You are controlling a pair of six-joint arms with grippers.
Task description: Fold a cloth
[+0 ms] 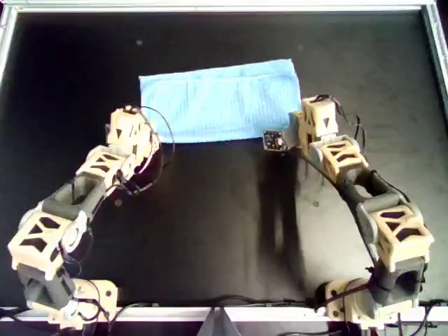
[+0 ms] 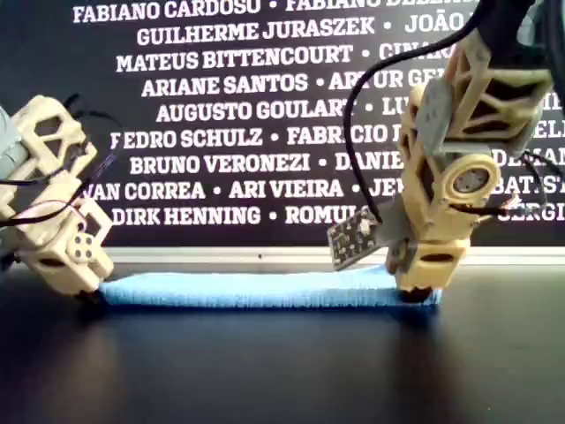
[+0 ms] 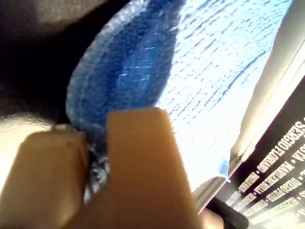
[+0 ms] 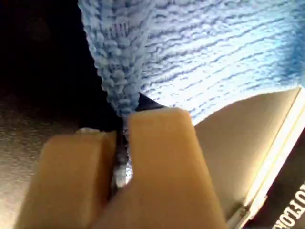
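1. The left gripper (image 3: 95, 162) has its tan jaws pinched tight on a bunched corner of the thin sky-blue woven cloth (image 3: 209, 81); no gap shows between them beyond the fabric itself.
2. The right gripper (image 4: 121, 157) is likewise clamped on a puckered corner of the same cloth, a ridge of fabric rising straight out of the closed jaws.
3. Holding both near corners at once probably keeps that edge taut and level, so it can be carried over as one straight line for the next fold.
4. The overhead view shows the cloth (image 1: 220, 101) as a flat rectangle on the black counter (image 1: 224, 217), toward its far side, with the left gripper (image 1: 136, 129) at its near corner on the overhead view's left and the right gripper (image 1: 302, 126) at the opposite near corner.
5. The exterior view adds height: the cloth (image 2: 265, 290) lies low on the counter, both grippers down at its ends, barely lifted if at all.
6. Only the wrist views prove the grip; only the overhead view shows the rectangle's outline, which suggests one fold is already made.
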